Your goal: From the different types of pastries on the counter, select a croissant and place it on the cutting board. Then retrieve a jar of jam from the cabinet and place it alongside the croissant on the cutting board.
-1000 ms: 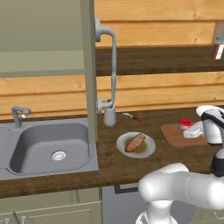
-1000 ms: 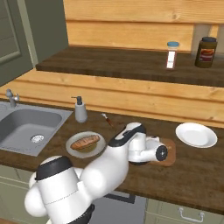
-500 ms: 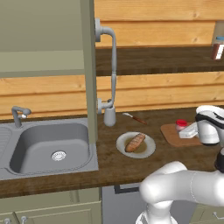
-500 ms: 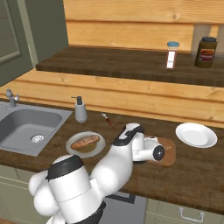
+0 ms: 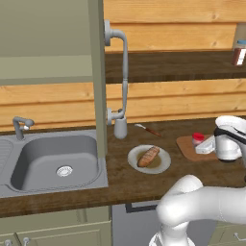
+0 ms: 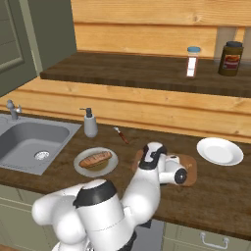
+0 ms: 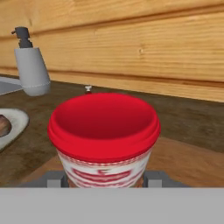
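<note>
The jar of jam [image 7: 103, 131], red-lidded with a whitish red-patterned band, sits upright close in the hand view. My gripper [image 7: 103, 178] is shut on it, with one finger [image 7: 54, 178] on each side of its base. From the left base view the jar of jam [image 5: 198, 139] is over the far part of the light-brown cutting board [image 5: 186, 145], held by the gripper [image 5: 205, 145]. I cannot tell whether the jar touches the board. In the right base view my arm covers much of the cutting board [image 6: 190, 166]. The croissant is hidden.
A brown elongated pastry [image 5: 148, 156] lies on a white plate [image 5: 163, 166] left of the board. A grey soap dispenser [image 5: 120, 128] and the sink [image 5: 57, 161] are further left, a small knife is behind the pastry's plate. An empty white plate [image 6: 219, 150] lies right. A blue-capped bottle [image 6: 192, 62] and a dark jar [image 6: 231, 58] stand on the shelf.
The gripper has sunk slightly toward the cutting board with the jar still in it. Plates and pastry have not moved.
</note>
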